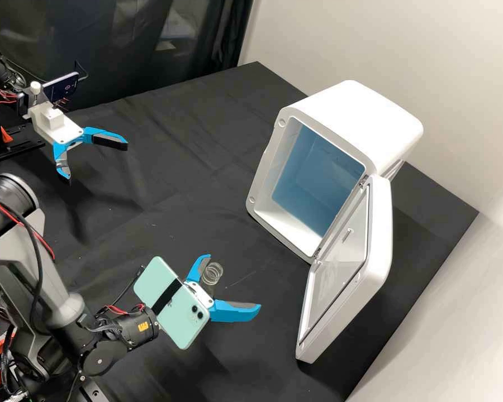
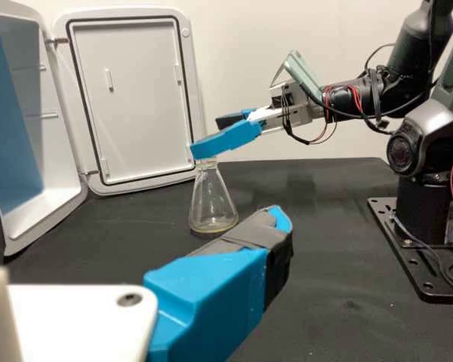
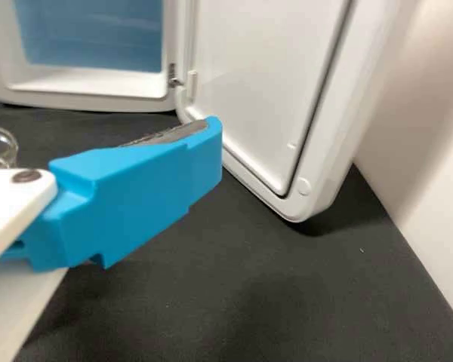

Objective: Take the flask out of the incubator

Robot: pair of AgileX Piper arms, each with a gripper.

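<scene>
The incubator [image 1: 346, 117] stands near the bench's [image 1: 179, 167] right edge, its cavity open to the middle. Its door [image 1: 352, 268], swung toward the near right corner, walls off that side. The bench's middle lies bare, save the flask [image 1: 211, 273] just by the right gripper's [image 1: 232, 282] spread fingers.

Left gripper [image 1: 96, 161], 2 fingers spread wide, right gripper [image 1: 233, 282], 2 fingers spread wide
</scene>
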